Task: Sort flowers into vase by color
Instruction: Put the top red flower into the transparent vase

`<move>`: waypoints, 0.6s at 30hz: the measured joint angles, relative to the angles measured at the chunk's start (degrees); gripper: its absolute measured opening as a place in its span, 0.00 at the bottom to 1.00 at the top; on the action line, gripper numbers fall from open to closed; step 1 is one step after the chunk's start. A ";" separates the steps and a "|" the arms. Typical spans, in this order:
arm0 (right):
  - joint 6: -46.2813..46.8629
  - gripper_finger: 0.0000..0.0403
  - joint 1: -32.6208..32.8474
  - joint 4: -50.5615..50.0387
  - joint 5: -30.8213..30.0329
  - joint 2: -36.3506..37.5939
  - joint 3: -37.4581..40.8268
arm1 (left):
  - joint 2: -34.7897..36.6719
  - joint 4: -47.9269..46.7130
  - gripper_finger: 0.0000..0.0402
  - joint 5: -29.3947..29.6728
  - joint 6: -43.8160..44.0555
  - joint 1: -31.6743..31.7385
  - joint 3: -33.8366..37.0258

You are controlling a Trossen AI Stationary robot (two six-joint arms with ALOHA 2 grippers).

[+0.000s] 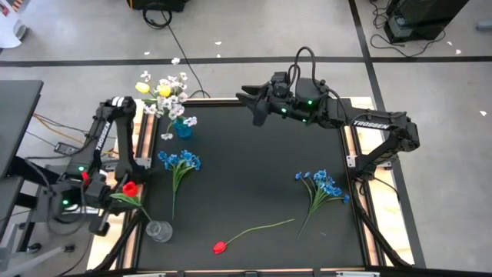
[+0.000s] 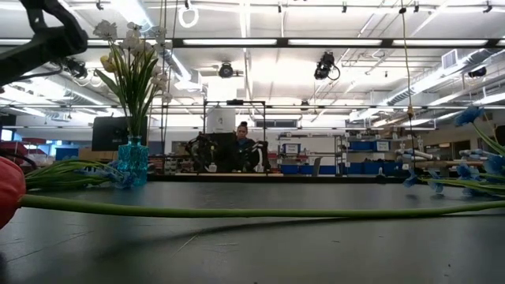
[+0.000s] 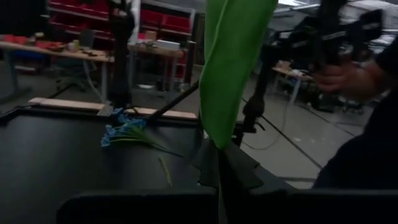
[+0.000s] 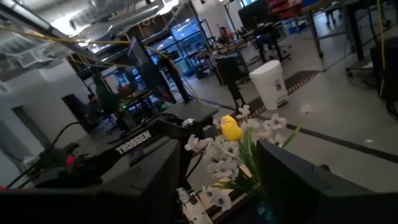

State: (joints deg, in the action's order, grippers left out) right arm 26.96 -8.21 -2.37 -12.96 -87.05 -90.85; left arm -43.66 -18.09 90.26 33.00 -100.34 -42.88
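Left gripper (image 1: 115, 198) sits just off the worktop's left edge, toward the near corner, pinching the tip of a green leaf of a red artificial tulip (image 1: 130, 188); the left wrist view shows a broad green leaf (image 3: 231, 68) rising from between its pressed-together fingers; the red head lies at the worktop's left edge, just above a small clear glass vase (image 1: 159, 230) that stands near the near-left corner.

Right gripper (image 1: 247, 98) hangs over the far edge of the black worktop (image 1: 254, 185), pointing left toward the far-left corner; its two dark fingers (image 4: 298, 177) stand spread with nothing between them, and past them the right wrist view shows white blossoms and a yellow tulip head.

At the far-left corner a blue glass vase (image 1: 183, 128) holds a bunch of small white blossoms and yellow tulips (image 1: 163, 91), upright in the low view; just nearer, by the left edge, a spray of small blue blossoms on green stems (image 1: 179, 161) lies flat; a second blue spray (image 1: 323, 185) lies by the right edge, well apart from the first; a second red tulip with a long green stem (image 1: 221, 247) lies along the near edge, its head toward the near-left and its stem running toward the right.

A person (image 2: 242, 134) sits in the room beyond the worktop's far edge.
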 joint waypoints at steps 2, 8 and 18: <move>0.47 0.55 -0.12 -0.06 -0.45 0.00 0.00 | 0.11 1.58 0.01 -0.06 -1.91 -1.14 -0.08; 0.52 0.55 -0.12 -0.29 -2.83 -0.02 0.00 | 0.33 4.07 0.01 -0.12 -5.08 -2.18 -0.14; 1.81 0.55 -0.12 -0.33 -5.06 -0.02 -0.02 | -2.75 4.16 0.01 -0.81 0.22 -1.41 0.02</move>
State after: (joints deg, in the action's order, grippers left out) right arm 28.77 -8.34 -2.70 -18.02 -87.07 -90.87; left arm -46.41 -13.93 89.46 33.22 -101.75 -42.86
